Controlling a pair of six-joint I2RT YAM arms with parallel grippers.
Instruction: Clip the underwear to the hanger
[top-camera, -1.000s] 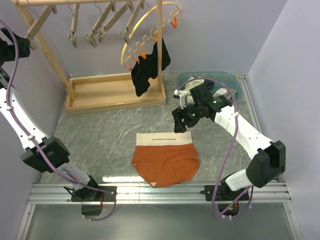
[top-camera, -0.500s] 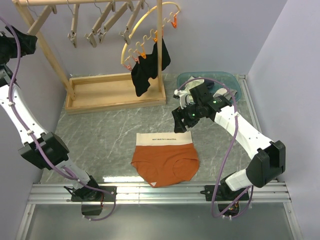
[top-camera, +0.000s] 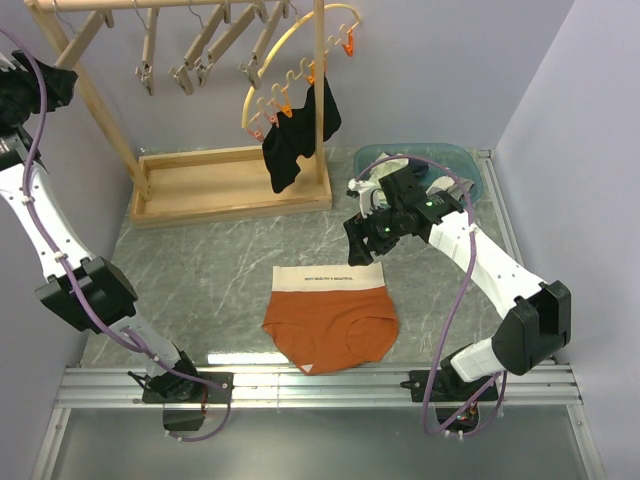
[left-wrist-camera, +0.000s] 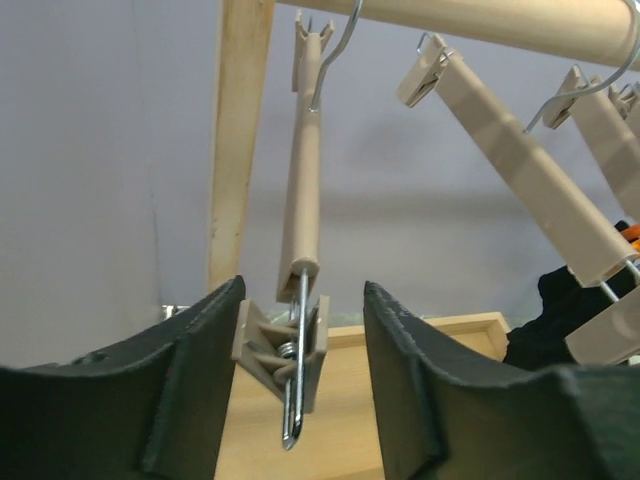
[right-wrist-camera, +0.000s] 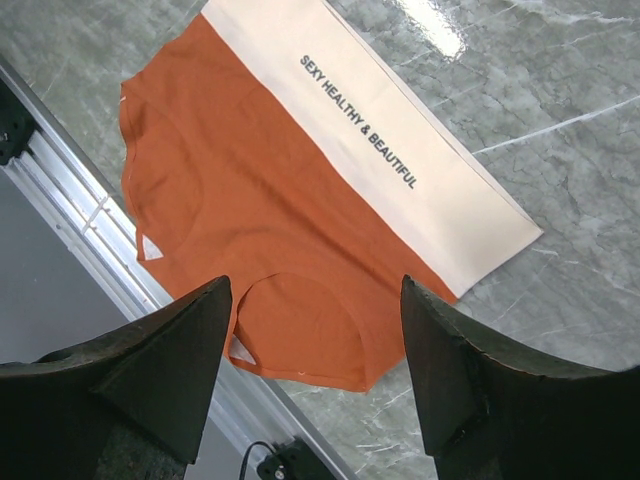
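The rust-orange underwear with an off-white printed waistband lies flat on the marble table near the front; it also shows in the right wrist view. My right gripper hovers open and empty above its right side. The hanger, a light wooden bar, hangs steeply by its wire hook from the rack rod. Its lower clip sits between my left gripper's open fingers, untouched. In the top view this hanger is the leftmost, with my left gripper raised beside it.
Several more wooden hangers hang on the rack rod. A yellow hoop holds a black garment. The rack's wooden base stands at the back. A blue bin holds pale clothes behind the right arm.
My left gripper has moved a little right and up, closer to the leftmost hanger. The right arm and the underwear have not moved.
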